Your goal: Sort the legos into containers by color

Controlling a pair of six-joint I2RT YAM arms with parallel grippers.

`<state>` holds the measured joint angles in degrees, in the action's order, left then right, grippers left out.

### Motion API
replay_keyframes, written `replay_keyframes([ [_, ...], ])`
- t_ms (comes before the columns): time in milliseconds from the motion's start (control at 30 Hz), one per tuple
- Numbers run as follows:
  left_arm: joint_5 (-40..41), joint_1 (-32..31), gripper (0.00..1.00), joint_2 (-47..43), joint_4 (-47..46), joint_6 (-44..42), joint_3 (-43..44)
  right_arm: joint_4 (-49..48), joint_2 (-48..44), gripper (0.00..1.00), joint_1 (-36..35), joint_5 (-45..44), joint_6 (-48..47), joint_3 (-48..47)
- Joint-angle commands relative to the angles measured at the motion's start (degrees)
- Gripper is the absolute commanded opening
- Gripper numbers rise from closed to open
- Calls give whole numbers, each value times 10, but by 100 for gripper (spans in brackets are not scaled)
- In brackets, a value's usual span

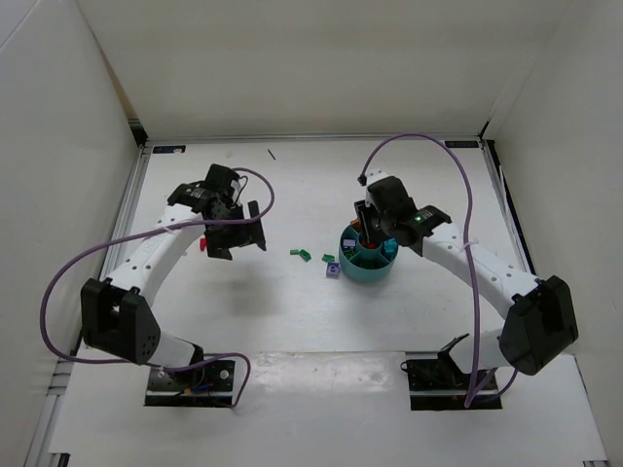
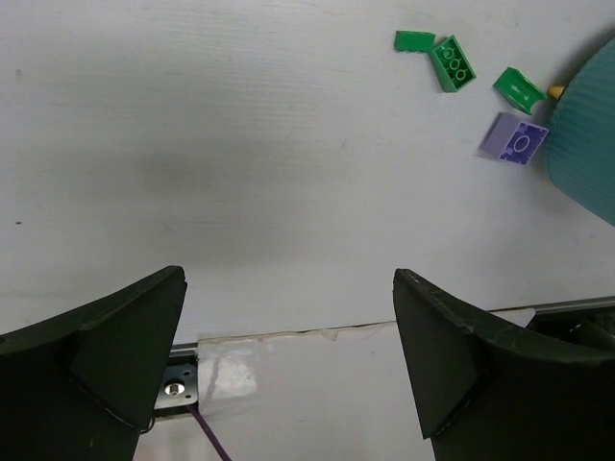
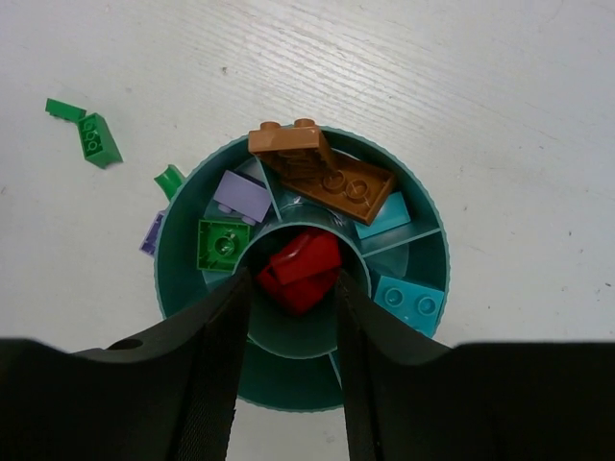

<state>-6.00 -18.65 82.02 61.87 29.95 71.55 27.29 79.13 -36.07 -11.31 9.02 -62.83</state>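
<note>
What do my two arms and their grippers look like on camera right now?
Both the left arm and right arm have white link shells with black joint housings. A purple cable loops along each. A small green light glows near the right wrist. The left gripper has broad black wedge-shaped fingers; the right gripper has black fingers with finely textured surfaces.

White desk (image 1: 292,311) carries a teal bowl (image 1: 365,276); three green bricks (image 2: 452,63) and a purple brick (image 2: 516,140) lie beside it.
</note>
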Motion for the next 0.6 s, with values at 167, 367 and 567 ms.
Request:
replay_keyframes([
  [167, 26, -59, 100, 37, 2, -10, 55, 6, -51, 46, -3, -34, 11, -6],
  [367, 56, -137, 100, 96, -22, -16, 90, 53, -135, 58, 33, -67, 86, -13],
  [567, 120, -238, 97, 97, -315, -3, -32, 57, -273, 62, 131, 2, 99, 40],
])
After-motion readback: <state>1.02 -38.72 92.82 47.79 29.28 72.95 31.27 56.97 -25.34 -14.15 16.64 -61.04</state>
